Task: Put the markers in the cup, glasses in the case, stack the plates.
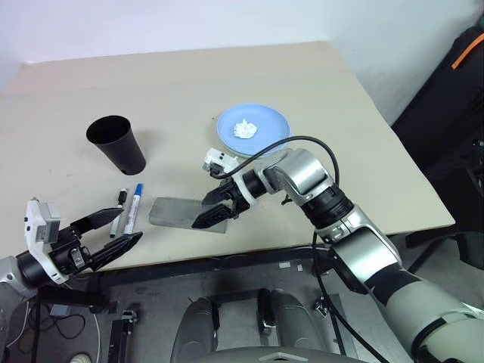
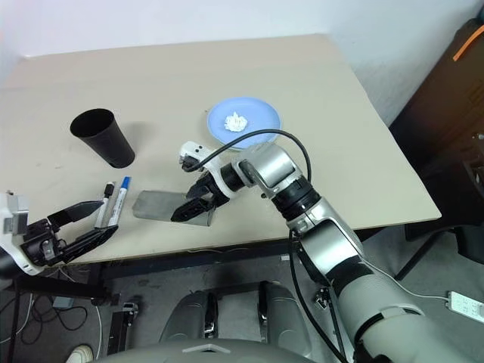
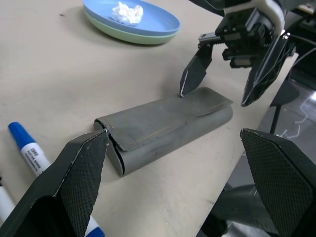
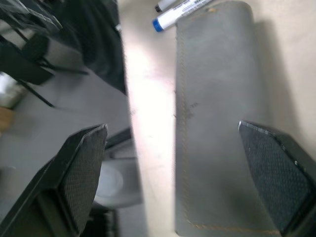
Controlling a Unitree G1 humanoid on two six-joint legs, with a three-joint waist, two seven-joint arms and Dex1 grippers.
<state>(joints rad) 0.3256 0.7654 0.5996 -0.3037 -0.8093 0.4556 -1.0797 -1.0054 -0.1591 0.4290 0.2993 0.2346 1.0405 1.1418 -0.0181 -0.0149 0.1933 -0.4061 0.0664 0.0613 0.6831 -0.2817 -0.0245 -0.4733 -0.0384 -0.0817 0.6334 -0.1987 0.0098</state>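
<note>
Now the grey case (image 1: 187,214) is seen lying closed near the front edge of the table (image 1: 340,136), and the right hand (image 1: 218,209) is being held just above its right end with the fingers spread, grasping nothing. The left hand (image 1: 108,236) is being kept off the front left edge of the table, also released and empty. Two markers (image 1: 127,209), one blue-capped and one black-capped, are lying side by side just left of the case. The black cup (image 1: 117,143) is standing upright behind them. The light blue plate (image 1: 253,128) is resting stacked on the mint green one, behind the right hand, and a white tissue wad (image 1: 245,129) is being carried on it.
</note>
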